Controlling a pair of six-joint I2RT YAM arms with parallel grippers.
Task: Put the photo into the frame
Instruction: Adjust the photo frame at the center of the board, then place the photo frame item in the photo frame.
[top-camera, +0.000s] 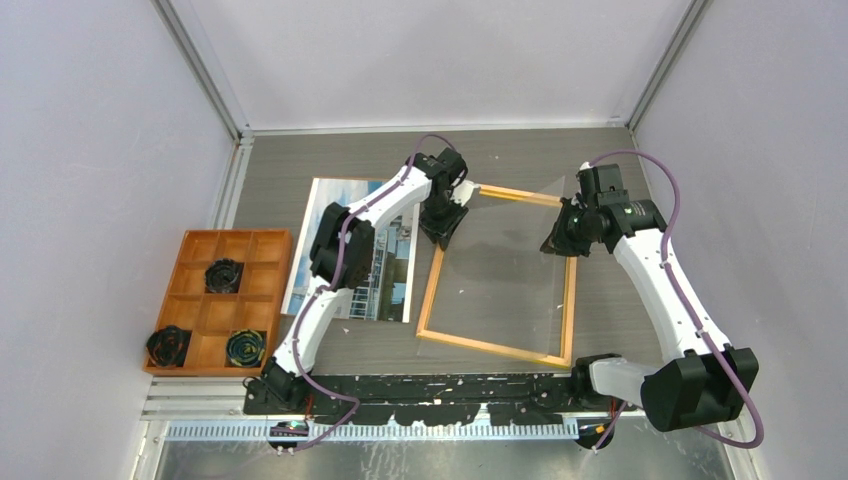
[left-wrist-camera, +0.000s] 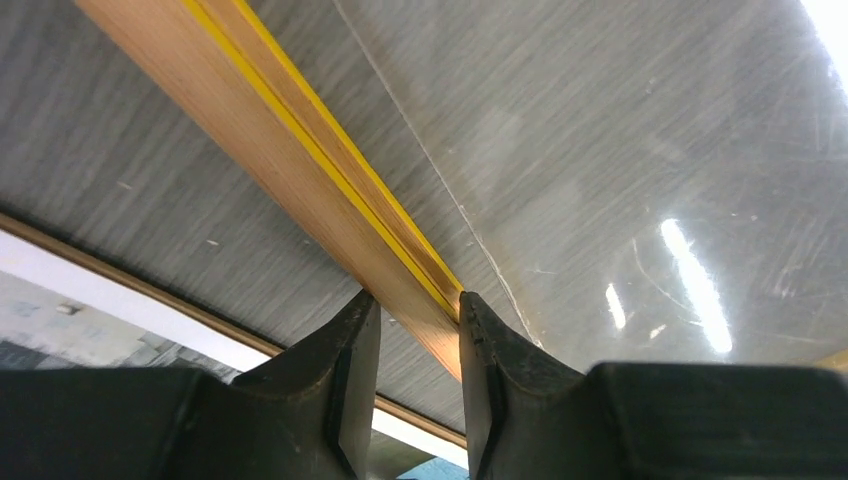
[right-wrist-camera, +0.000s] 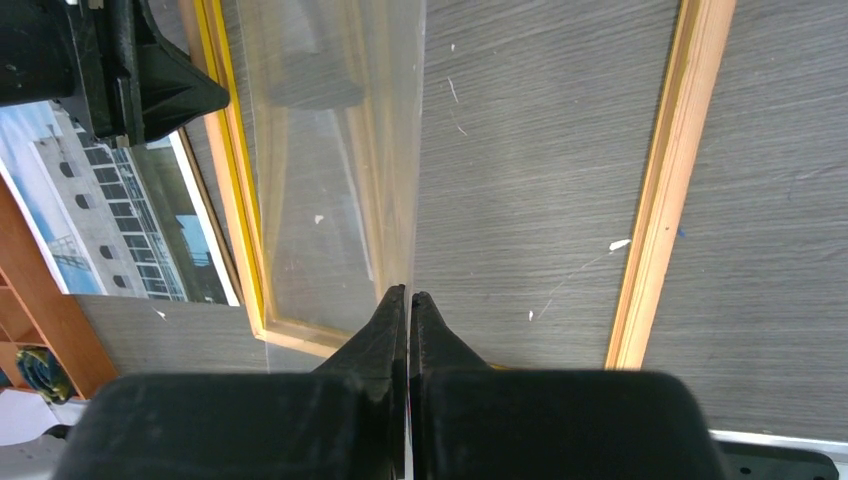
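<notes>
You are working in a robotics lab test cell, not a home or a shop. Plain white panel walls (top-camera: 90, 150) close in beyond and on both sides of your left gripper (top-camera: 441, 238) and right gripper (top-camera: 553, 245), joined by bare aluminium posts (top-camera: 203, 72). Nearer than the hands, both arms are bolted to a black mounting rail (top-camera: 450, 385), with purple cables (top-camera: 630, 152) exposed. Well left of your left gripper stands an orange compartment tray (top-camera: 200, 315) holding black parts (top-camera: 224, 275).
</notes>
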